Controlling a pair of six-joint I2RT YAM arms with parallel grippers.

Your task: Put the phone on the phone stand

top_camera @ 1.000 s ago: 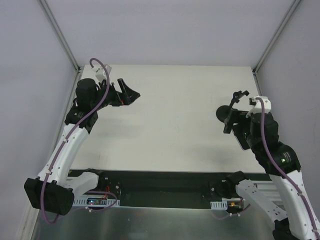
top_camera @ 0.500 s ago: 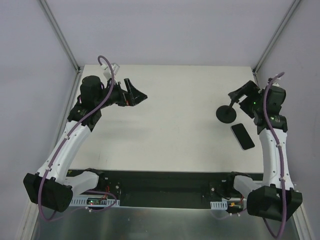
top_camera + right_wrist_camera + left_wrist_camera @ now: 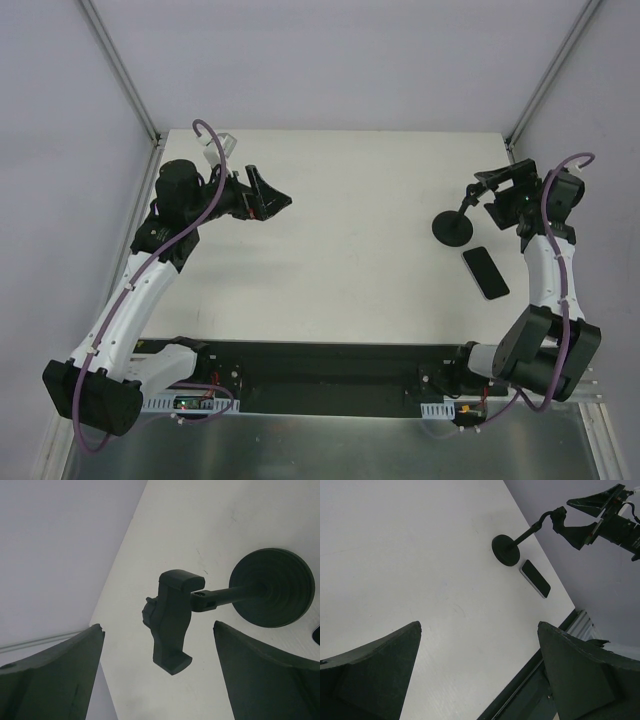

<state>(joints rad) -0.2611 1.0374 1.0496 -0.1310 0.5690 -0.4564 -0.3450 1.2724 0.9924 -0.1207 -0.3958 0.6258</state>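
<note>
Black glass up, the phone [image 3: 486,272] lay flat on the white table [image 3: 340,250] in the top external view, just beside the disc base of the phone stand [image 3: 452,229] on its near side, the two apart by a thin strip of table. Its long axis ran on a diagonal, from the stand's base toward the near right corner. The right claw [image 3: 492,195] hung with its jaws apart level with the stand's bracket head, so the phone sat below it and nearer the arm bases; the left claw [image 3: 272,195], also apart and holding nothing, was well apart at the far left. I judged the right arm much the better placed for the pick-up. Room was tight toward the table's right edge, and broad bare surface lay to the left of the stand. From the left wrist, the left claw's two fingers [image 3: 370,675] framed the table, with stand [image 3: 506,550] and phone [image 3: 535,578] small in the distance and the phone close to the table's edge. From the right wrist, the bracket head [image 3: 172,625] stood between the spread fingers [image 3: 50,680] without touching either, the stem leading back to the ribbed disc [image 3: 272,587]. A dark sliver at the right border was probably the phone's corner, though I could not tell for certain.
</note>
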